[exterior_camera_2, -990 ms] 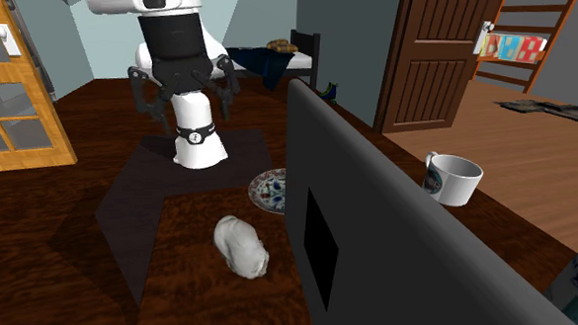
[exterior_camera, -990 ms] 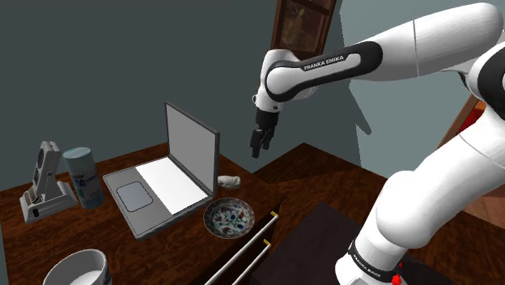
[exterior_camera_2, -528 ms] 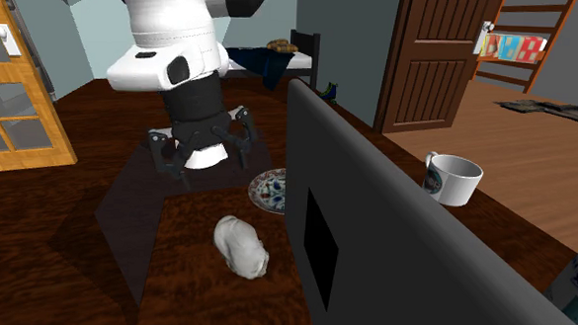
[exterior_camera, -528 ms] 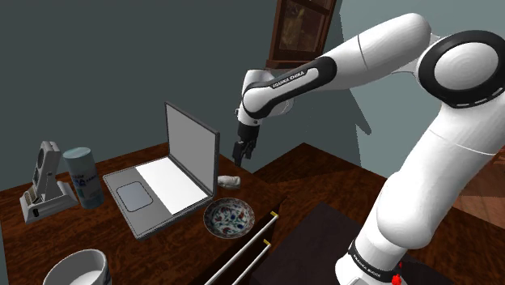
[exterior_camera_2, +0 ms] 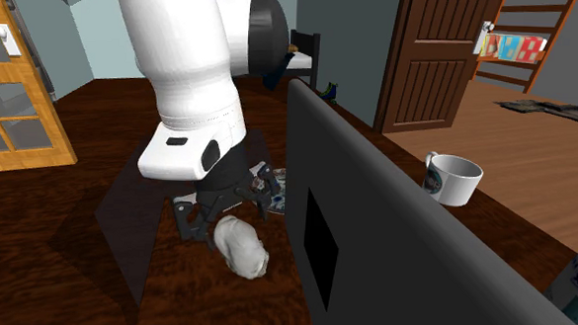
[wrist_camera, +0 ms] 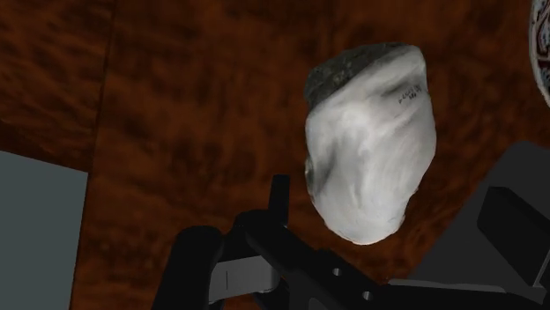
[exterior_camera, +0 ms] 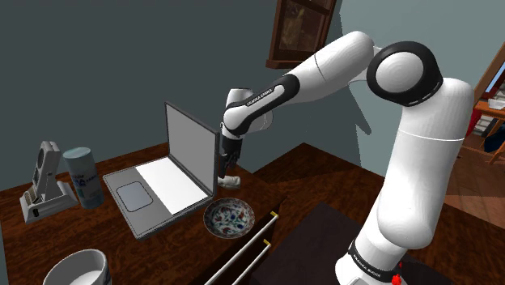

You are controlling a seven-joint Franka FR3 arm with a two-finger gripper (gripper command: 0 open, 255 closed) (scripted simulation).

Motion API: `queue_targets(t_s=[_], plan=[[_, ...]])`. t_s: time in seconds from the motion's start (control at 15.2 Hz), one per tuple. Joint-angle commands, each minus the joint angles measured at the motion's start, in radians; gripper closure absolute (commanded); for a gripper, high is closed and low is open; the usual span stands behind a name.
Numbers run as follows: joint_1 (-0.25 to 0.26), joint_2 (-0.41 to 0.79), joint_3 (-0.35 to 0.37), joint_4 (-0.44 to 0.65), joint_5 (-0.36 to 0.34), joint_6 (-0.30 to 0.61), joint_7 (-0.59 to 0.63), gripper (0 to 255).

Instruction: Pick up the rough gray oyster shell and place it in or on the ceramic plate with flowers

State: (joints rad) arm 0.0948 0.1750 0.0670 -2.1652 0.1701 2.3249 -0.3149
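Two black fingers (wrist_camera: 507, 220) are seen standing wide apart, and nothing is held between them. The gripper (exterior_camera: 221, 167) is hung low over the brown table (exterior_camera: 275, 182), near the middle of the shoulder view. The oyster shell (exterior_camera: 231, 180) is found just under it, a pale grey lump lying on the wood. The flowered plate (exterior_camera: 229, 219) is set near the shell, a little lower in the same view, with bare wood between them. The open laptop (exterior_camera: 192, 144) is stood just beside the gripper, toward that view's left.

In the wrist view the shell is seen between the fingers, but it is not touched by them, so it is not yet held. Much could go wrong from here. If the fingers are not centred over the shell, it could be pushed sideways as they are shut, and only its edge could be caught. It looks bumpy and rounded, so it could be squeezed out and dropped. If the hand is lowered too far, the table could be hit by the fingertips. If the arm is swung wide, the laptop screen could be knocked. If the shell is let go from too high, the plate could be chipped or tipped.
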Motion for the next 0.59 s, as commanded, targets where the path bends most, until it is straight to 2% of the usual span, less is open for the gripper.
queue_targets(t_s=[0.0,0.26,0.53], plan=[[0.004,0.032,0.003,0.000,0.003,0.034,-0.001,0],[0.007,0.069,0.006,-0.011,0.007,0.082,-0.003,0],[0.008,0.074,0.007,-0.012,0.008,0.089,-0.004,0]])
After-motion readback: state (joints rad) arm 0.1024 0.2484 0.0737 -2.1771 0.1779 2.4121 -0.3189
